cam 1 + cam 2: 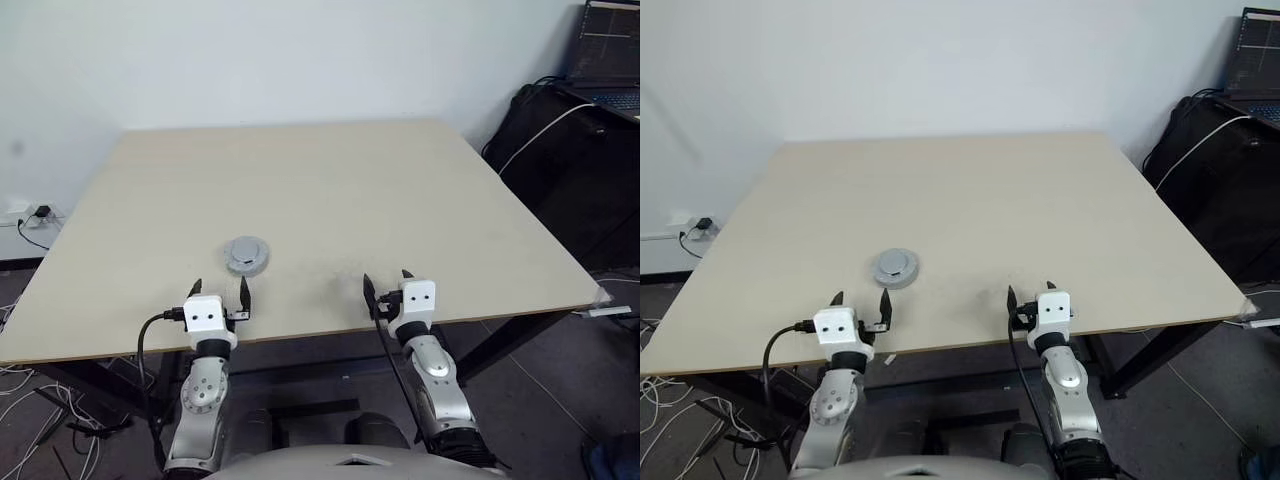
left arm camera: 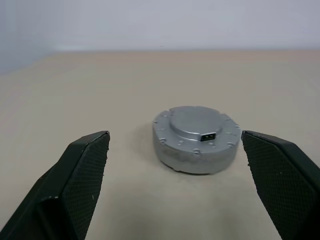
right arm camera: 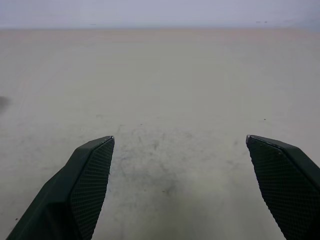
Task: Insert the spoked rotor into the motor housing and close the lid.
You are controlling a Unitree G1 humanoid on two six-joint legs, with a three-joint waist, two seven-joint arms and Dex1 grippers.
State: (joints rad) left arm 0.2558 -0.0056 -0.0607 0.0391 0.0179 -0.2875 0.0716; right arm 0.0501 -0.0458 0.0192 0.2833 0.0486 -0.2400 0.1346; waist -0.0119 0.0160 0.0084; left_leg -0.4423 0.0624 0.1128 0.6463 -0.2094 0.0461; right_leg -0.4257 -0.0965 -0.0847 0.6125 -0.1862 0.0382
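One closed motor housing (image 2: 195, 139) sits on the table (image 1: 400, 200) near its front edge, a little left of the middle, with the lid (image 2: 194, 121) seated on top, so I judge the job about done. My left gripper (image 1: 221, 292) hangs just short of it, fingers spread wide and empty, and my right gripper (image 1: 386, 282) stands equally wide over bare table near the front edge. It looks like stiff, smooth, fairly heavy metal; I'd grip it across the round side wall, clear of the small connector.
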